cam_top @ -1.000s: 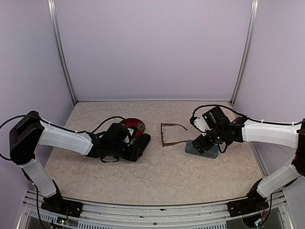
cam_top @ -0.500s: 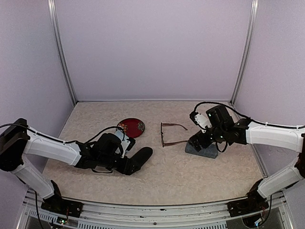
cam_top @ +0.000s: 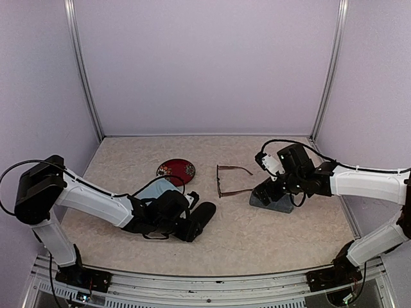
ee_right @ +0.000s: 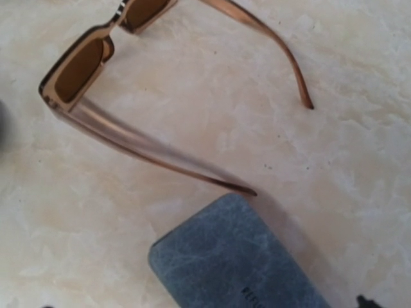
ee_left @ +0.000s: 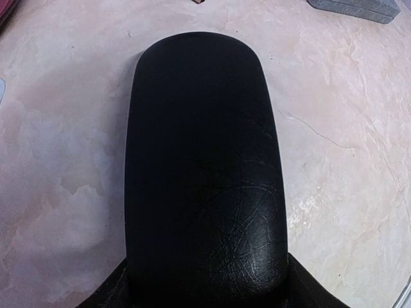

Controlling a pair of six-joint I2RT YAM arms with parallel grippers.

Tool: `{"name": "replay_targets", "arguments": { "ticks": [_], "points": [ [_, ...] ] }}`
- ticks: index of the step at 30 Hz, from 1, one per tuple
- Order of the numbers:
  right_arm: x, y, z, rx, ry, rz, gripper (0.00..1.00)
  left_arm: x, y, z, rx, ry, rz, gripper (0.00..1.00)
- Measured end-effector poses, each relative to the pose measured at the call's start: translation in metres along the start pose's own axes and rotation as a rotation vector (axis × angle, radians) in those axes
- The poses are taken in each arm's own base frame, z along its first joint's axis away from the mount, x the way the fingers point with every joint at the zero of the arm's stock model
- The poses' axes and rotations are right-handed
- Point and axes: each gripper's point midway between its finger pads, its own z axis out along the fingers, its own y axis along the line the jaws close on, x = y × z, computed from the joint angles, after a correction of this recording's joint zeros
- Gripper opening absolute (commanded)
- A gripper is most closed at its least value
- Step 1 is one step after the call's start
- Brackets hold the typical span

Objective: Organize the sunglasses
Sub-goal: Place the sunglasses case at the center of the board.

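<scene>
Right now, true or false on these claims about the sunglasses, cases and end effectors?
1. The brown sunglasses lie with arms unfolded. True.
2. The right end effector is open, over the grey-blue case. True.
3. The left end effector grips the grey-blue case. False: it grips the black case.
4. The brown sunglasses sit inside a case. False: they lie on the table, beside the grey-blue case.

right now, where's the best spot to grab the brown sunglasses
Probably the front frame of the brown sunglasses, from straight above: it stands upright with both arms open toward the grey-blue case, offering two flat faces to pinch; the thin arms lie low on the table.
</scene>
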Motion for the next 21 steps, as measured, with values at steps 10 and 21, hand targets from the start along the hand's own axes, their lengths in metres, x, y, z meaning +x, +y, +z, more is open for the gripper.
{"name": "replay_targets", "arguments": {
  "ticks": [10,21],
  "points": [
    [0.007,0.001,0.002,-0.006,0.012,0.01,1.0,-0.002,-0.019,0.011,-0.031,0.0,0.016,0.72],
    [0.012,0.005,0.003,-0.022,0.022,0.032,1.0,0.0,-0.037,0.011,0.035,0.031,0.025,0.77]
  ]
}}
